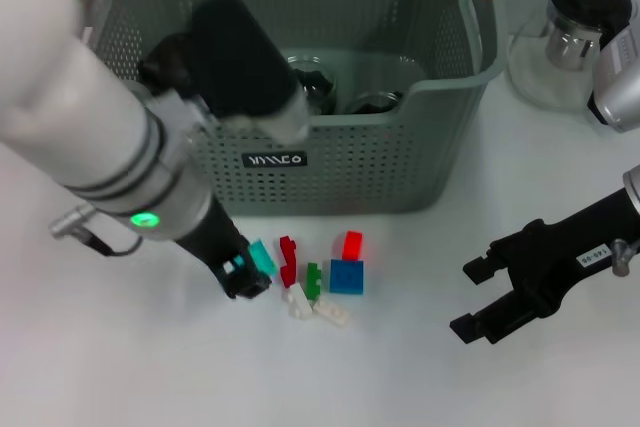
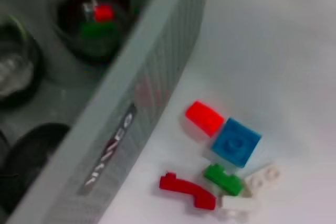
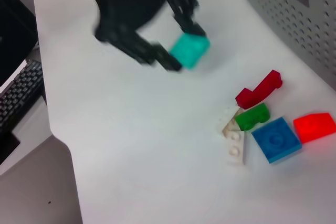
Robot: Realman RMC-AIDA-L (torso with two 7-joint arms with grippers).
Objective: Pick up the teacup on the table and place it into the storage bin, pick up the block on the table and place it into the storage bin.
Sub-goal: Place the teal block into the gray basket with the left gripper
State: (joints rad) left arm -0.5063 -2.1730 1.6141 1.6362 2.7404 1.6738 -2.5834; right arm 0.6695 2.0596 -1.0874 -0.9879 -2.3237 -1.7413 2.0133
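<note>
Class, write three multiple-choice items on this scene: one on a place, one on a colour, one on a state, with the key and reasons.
1. Where do the loose blocks lie?
A. inside the bin
B. on the table in front of the bin
C. beside the keyboard

2. What colour is the block in the left claw?
A. teal
B. yellow
C. white

3. How is the right claw?
A. shut on a cup
B. shut on a block
C. open and empty

Key: 1 B, the blocks lie on the table before the bin. 2 A, the left claw grips a teal block. 3 C, the right claw has its fingers apart with nothing between them.
</note>
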